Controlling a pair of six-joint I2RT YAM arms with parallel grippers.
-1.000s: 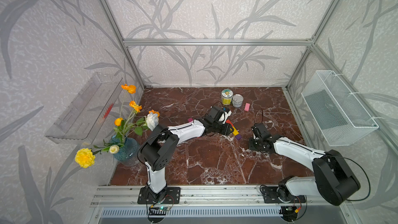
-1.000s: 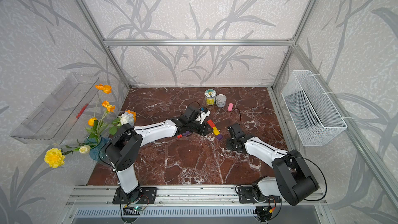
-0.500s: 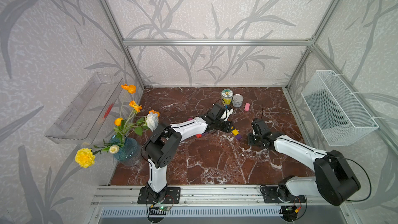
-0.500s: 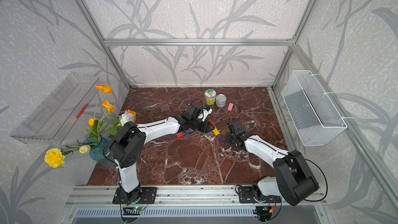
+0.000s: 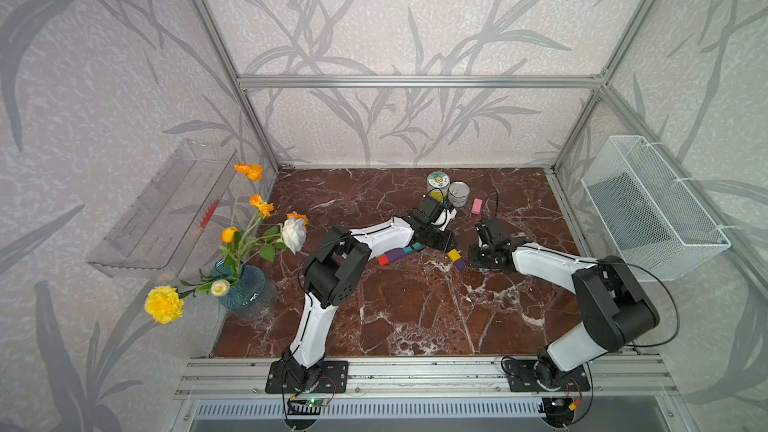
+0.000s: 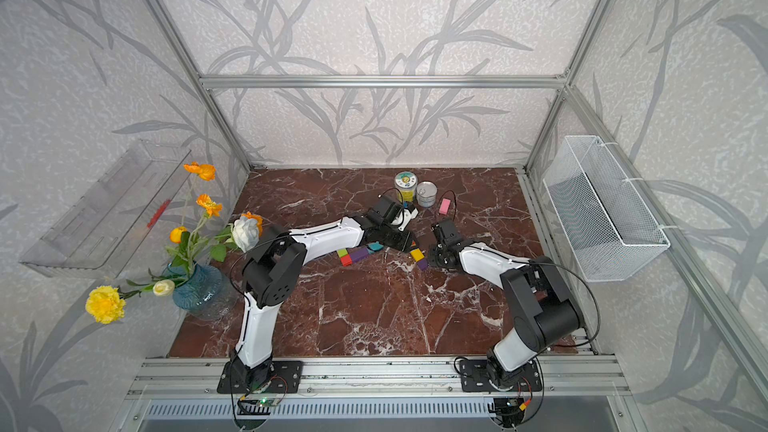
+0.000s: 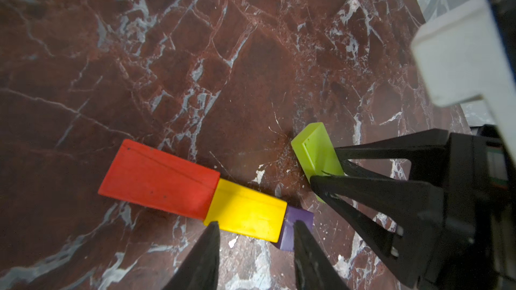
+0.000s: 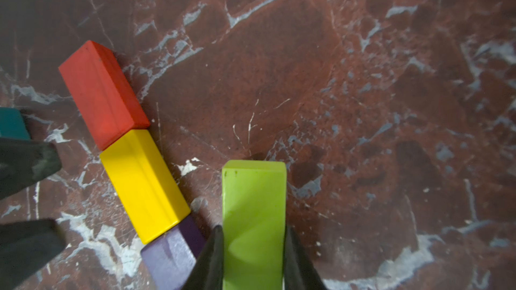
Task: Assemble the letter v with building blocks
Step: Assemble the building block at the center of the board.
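Progress is judged well past halfway: a row (image 7: 205, 199) of red, yellow and purple blocks is laid end to end on the worktop (image 7: 195, 51), low in the left wrist view, with a second row (image 5: 399, 252) left of it in a top view. A lime block (image 8: 254, 205) is pinched by the right hand (image 8: 252, 228) beside the purple end, unreleased; the left hand (image 7: 254, 224) is spread, empty. A pink block (image 5: 476, 206) is left apart.

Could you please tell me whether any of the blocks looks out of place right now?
Yes: one pink block lies alone beside the two tin cans, well apart from the coloured rows being built mid-table.
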